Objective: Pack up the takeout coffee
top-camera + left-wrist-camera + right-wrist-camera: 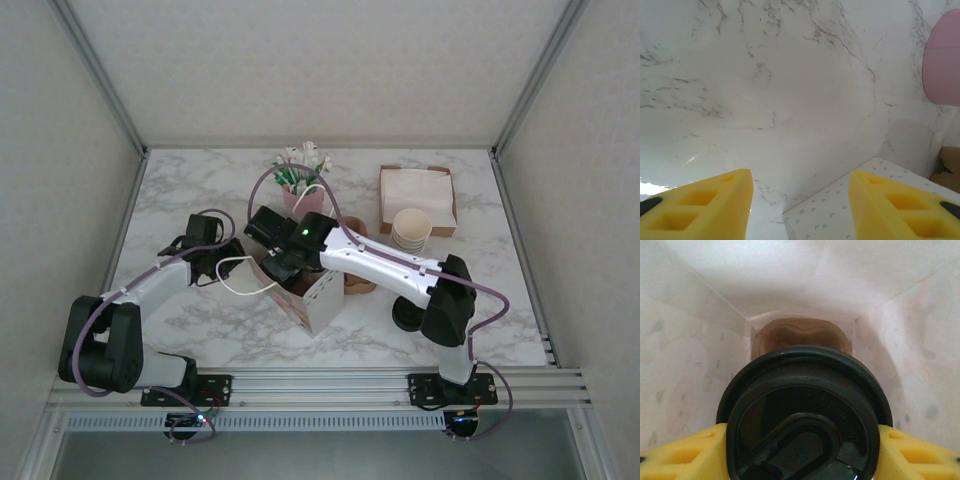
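Note:
The takeout coffee (802, 415) shows its round black lid from above, held between the yellow fingers (680, 455) of my right gripper (802, 455), which is shut on it. It hangs inside the white paper bag (685, 365), above a brown item (800, 335) at the bag's bottom. In the top view the right gripper (285, 270) reaches into the bag (322, 300) at the table's middle. My left gripper (800, 200) stands open just left of the bag, low over the marble, with a corner of the patterned bag (840, 210) lying between its fingers.
A pink vase of flowers (300, 195) stands behind the bag. A stack of lidless cups (411, 228) and a brown napkin box (417, 195) sit at the back right. Black lids (405, 317) lie under the right arm. The bag's white handle (240, 280) loops toward the left gripper.

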`<action>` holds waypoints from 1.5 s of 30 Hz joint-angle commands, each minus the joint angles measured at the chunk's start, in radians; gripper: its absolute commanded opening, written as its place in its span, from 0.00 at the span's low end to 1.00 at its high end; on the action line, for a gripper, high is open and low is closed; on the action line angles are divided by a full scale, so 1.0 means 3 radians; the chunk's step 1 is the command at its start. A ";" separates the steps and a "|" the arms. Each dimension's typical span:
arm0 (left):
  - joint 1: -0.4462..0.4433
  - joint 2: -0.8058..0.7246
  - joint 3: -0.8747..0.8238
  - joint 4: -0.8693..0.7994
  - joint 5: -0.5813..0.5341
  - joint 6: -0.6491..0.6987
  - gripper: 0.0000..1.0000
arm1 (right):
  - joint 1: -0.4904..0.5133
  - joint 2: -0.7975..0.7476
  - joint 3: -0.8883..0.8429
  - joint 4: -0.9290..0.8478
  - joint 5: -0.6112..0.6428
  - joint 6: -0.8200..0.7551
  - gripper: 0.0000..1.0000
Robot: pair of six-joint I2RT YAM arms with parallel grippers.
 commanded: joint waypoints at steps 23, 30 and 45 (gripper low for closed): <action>0.0032 0.0012 0.0013 -0.0042 -0.0023 0.0045 0.53 | 0.0023 -0.0085 0.0220 -0.0076 0.0687 -0.0125 0.48; 0.0028 0.0013 0.0014 -0.0049 -0.0022 0.0041 0.53 | -0.0002 0.0048 0.0035 0.0041 0.0551 -0.0088 0.48; 0.0031 -0.0002 0.0013 -0.0066 -0.0027 0.0046 0.53 | -0.0029 0.0166 -0.0403 0.0095 0.0233 0.0216 0.48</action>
